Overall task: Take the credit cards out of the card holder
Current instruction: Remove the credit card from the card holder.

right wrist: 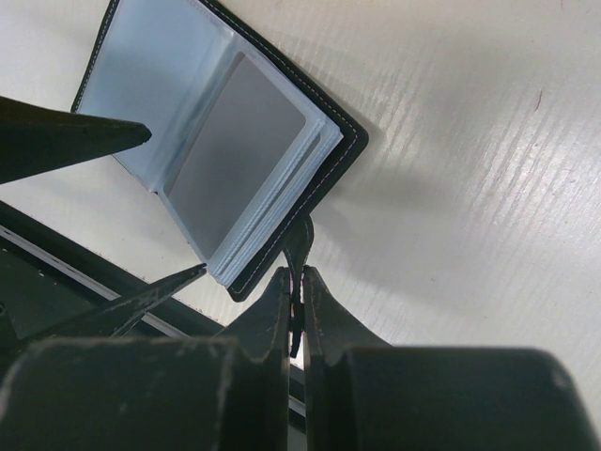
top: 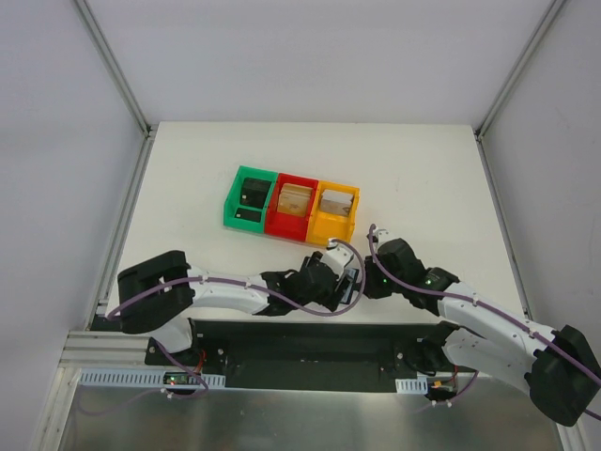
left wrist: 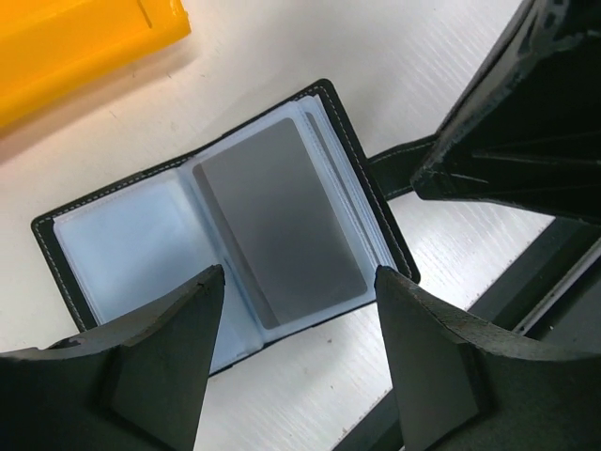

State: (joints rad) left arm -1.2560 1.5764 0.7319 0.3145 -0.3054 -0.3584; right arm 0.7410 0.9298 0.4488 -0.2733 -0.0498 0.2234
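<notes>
Black bifold card holder (left wrist: 122, 249) is laid open on white tabletop (left wrist: 404, 56), strap (left wrist: 399, 169) pinched in closed right gripper (right wrist: 296, 277); left gripper (left wrist: 299, 277) spread empty above.

Card holder (left wrist: 122, 235) partly behind left jaws.

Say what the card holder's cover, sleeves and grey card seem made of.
Card holder: cover of matte black leather or imitation, pale stitching along its edge. Sleeves: clear glossy plastic, showing sheen. Grey card: smooth, matte, probably plastic.
</notes>
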